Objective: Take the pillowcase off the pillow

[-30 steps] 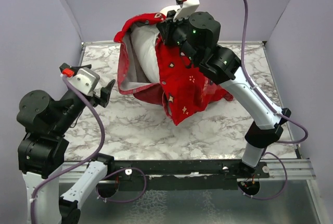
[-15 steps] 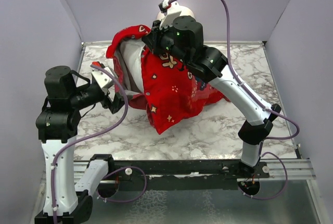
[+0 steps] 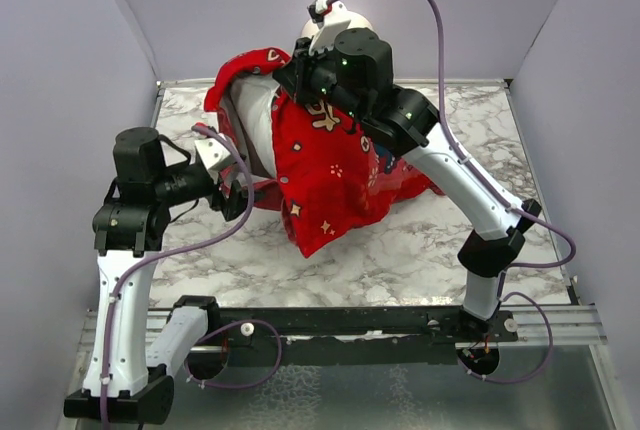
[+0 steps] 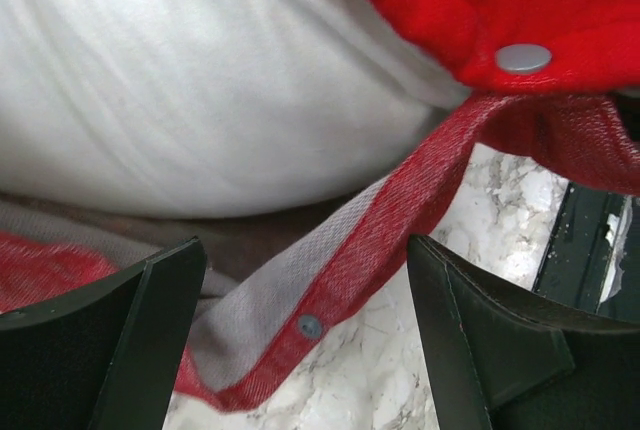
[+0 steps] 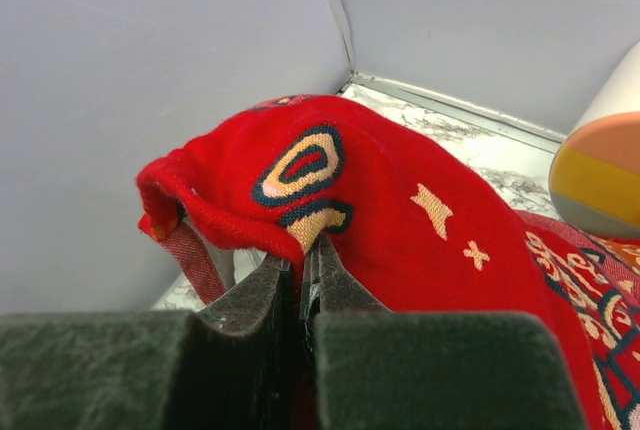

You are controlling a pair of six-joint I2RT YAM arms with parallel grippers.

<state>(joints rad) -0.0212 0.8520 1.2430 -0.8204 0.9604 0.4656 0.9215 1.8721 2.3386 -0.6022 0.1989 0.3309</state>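
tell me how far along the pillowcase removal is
Done: the pillowcase mouth is open, baring part of the pillow. In hand: right claw shut on the raised pillowcase; left claw open at the mouth. Left: the pillow looks mostly inside and needs pulling free.

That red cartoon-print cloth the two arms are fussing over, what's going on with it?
Two robot arms are stripping a bright red printed fabric pillowcase off a plump white pillow. The right claw is pinched shut on the top of the cover, holding that end up off the marble table. The left claw is open at the cover's snap-buttoned open edge, where the pillow shows. The pillow is not yet out.
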